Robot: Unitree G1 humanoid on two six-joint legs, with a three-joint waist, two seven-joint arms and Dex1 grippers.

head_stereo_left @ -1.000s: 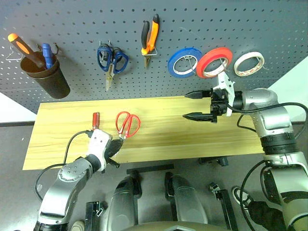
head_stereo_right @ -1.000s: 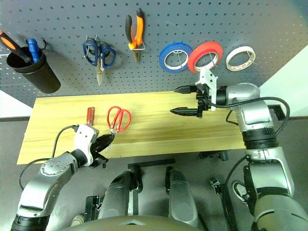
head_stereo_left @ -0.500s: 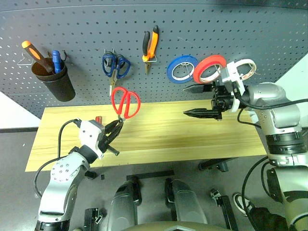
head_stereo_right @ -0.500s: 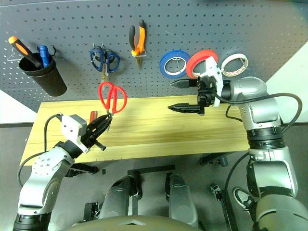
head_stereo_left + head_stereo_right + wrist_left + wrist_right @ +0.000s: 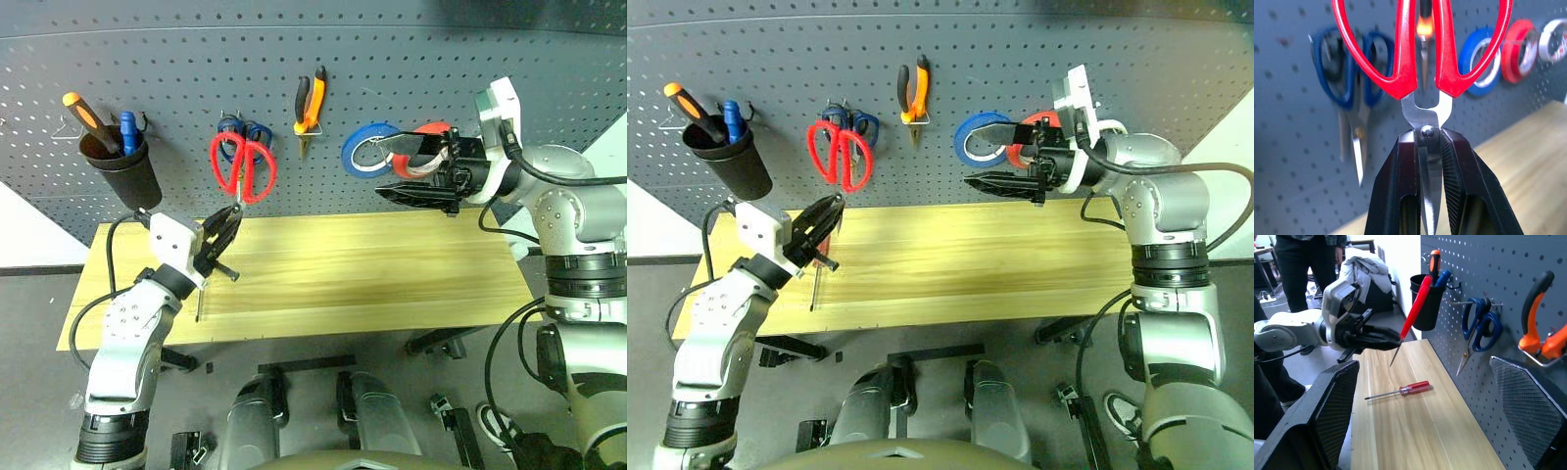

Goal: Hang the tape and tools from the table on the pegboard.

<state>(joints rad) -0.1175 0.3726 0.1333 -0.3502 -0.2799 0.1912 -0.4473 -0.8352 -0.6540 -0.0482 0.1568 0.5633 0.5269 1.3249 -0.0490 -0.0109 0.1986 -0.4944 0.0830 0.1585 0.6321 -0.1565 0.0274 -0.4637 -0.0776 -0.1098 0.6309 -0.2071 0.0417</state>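
Two left fingers [image 5: 1400, 186] clench the red-handled scissors [image 5: 242, 166] at the pivot, handles above them. Right fingers [image 5: 1337, 401] stand released, the screwdriver [image 5: 1400, 390] lying below the left ones on the counter [image 5: 392, 274].

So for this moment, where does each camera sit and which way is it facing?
Head views: above, looking down over both arms at the table and pegboard.
Left wrist view: along the left gripper, shut on the red scissors, facing the pegboard.
Right wrist view: between the open right gripper fingers, along the table toward the left gripper.
Shared: both wrist views show the blue scissors.
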